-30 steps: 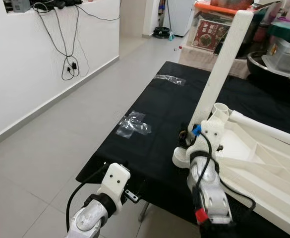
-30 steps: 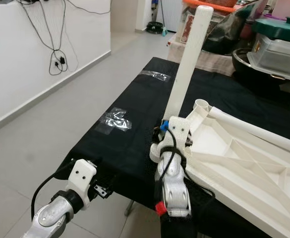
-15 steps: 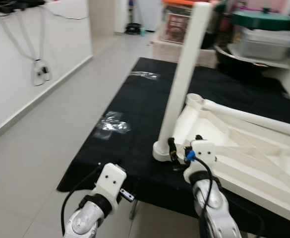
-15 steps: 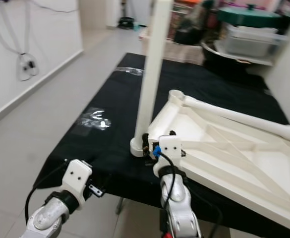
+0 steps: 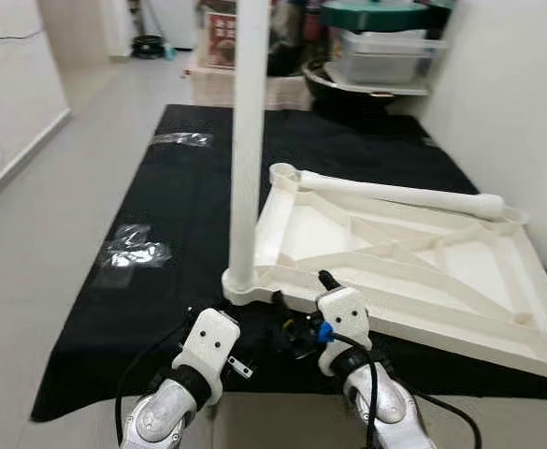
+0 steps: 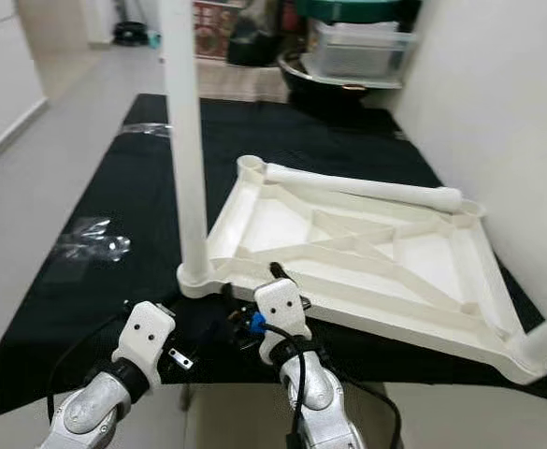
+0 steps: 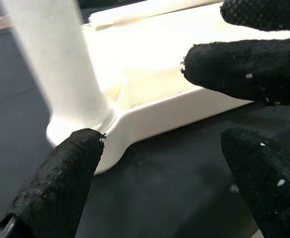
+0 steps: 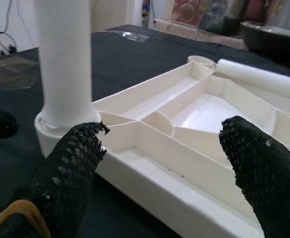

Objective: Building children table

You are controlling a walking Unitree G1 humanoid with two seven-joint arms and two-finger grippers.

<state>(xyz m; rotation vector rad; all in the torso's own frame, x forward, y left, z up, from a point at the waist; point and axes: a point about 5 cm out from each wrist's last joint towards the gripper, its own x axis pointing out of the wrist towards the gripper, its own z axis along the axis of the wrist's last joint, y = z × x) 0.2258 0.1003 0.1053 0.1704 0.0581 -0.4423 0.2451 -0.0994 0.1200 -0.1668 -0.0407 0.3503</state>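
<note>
1. The black cloth-covered work surface (image 5: 189, 187) carries the one white ribbed plastic tabletop (image 6: 348, 245), lying underside up near its front edge.
2. One white plastic leg (image 5: 247, 140) stands upright in the tabletop's near-left corner socket. A second white leg (image 6: 357, 187) lies loose along the far rim, and the tip of another pale tube (image 6: 546, 342) shows at the near-right corner. That makes two legs for sure, perhaps three.
3. The right gripper (image 8: 169, 163) hangs wide open just before the front rim; the left gripper (image 7: 149, 148), also spread wide, faces the upright leg's base. Neither holds anything.
4. Risk: if the leg is only loosely seated, a nudge from either arm could tip it over.
5. Clear tape patches: two, one (image 5: 135, 254) nearby and one (image 5: 181, 138) farther back.
</note>
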